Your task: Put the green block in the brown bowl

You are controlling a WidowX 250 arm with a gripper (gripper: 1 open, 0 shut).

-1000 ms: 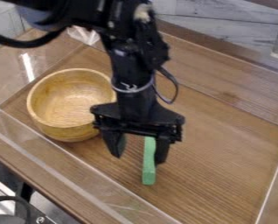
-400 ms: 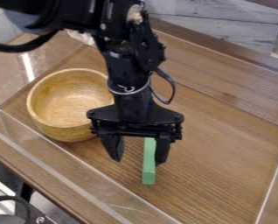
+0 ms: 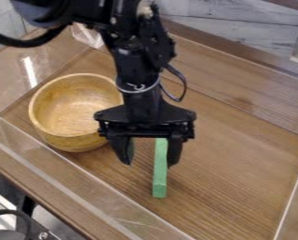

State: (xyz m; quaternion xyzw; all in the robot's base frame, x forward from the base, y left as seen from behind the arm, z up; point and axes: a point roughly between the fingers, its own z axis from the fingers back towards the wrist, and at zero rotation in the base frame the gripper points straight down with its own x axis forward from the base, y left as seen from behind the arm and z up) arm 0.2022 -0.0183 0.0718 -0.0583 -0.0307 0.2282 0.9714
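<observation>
One black end effector point(image 3: 145, 150) is in the view, and it points downward with its two fingers spread apart, so it is released and grips nothing. It belongs to one black arm point(image 3: 129, 70), which enters from the top edge, at about eleven o'clock. There is one green block point(image 3: 160, 180), a long and slim bar, lying on the desk point(image 3: 227, 173). Its long side runs nearly from twelve to six o'clock, and its upper part is near the right-hand finger in the picture; whether they touch, I cannot tell. From the end effector, the lower end of the block is toward six o'clock. One brown bowl point(image 3: 49, 120), round and wooden, stands on the desk at about ten o'clock from the end effector, and its right side is partly hidden by the arm. Farther outward, one black cable point(image 3: 17, 215) makes a curve at about eight o'clock, in the bottom left corner. The desk has brown wood grain.
</observation>
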